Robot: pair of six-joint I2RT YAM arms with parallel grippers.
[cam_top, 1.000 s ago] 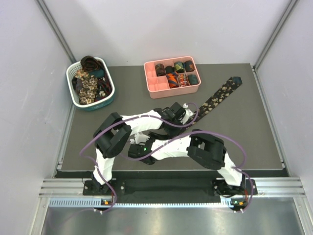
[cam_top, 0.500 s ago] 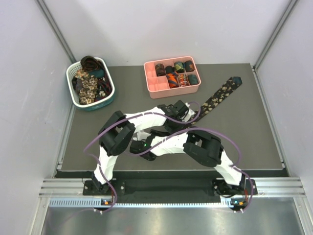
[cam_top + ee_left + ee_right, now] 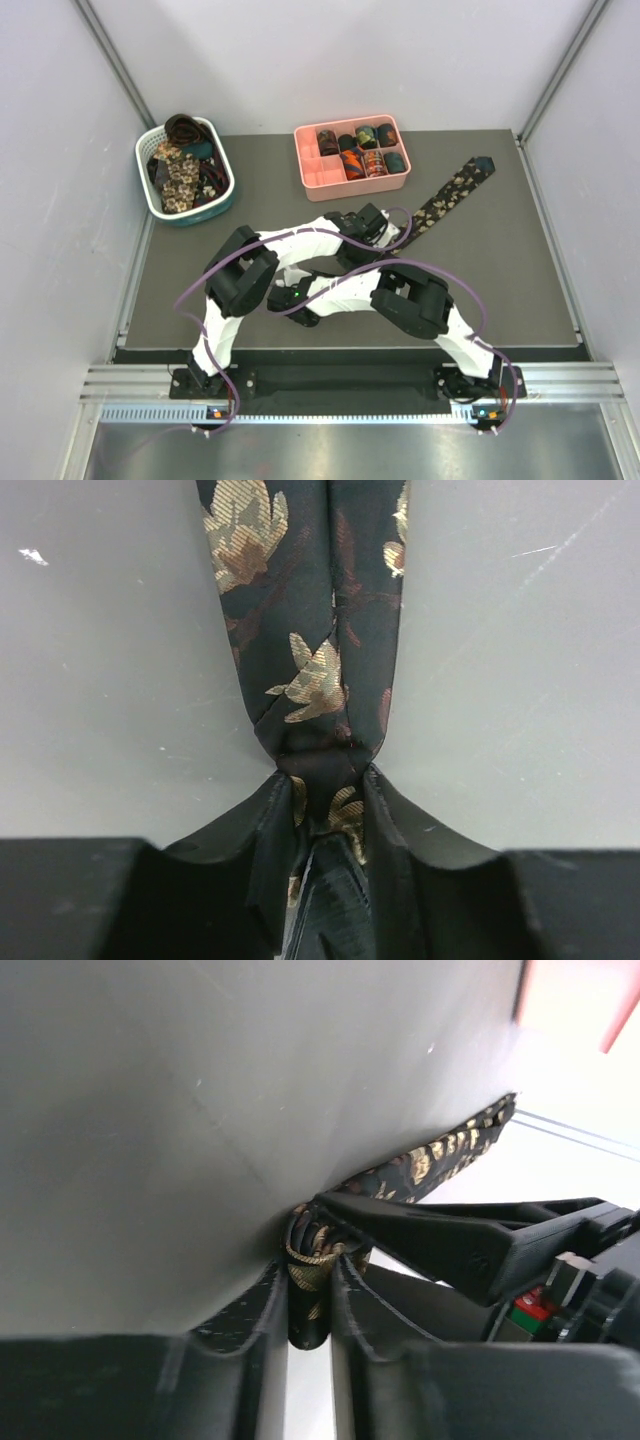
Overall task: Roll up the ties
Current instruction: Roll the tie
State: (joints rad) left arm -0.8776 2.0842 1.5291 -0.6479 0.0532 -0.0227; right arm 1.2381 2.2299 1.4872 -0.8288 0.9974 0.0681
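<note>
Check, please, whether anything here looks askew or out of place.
Nothing is damaged. The dark necktie with beige flowers lies slanted toward the far right corner, its near end pinched by the left gripper and right gripper. In the white-and-teal slotted basket, a dark tie bulges above the far rim.

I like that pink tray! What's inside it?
Rolled ties fill most of the pink tray; its near-left part looks bare. Anything under the rolls is hidden.
</note>
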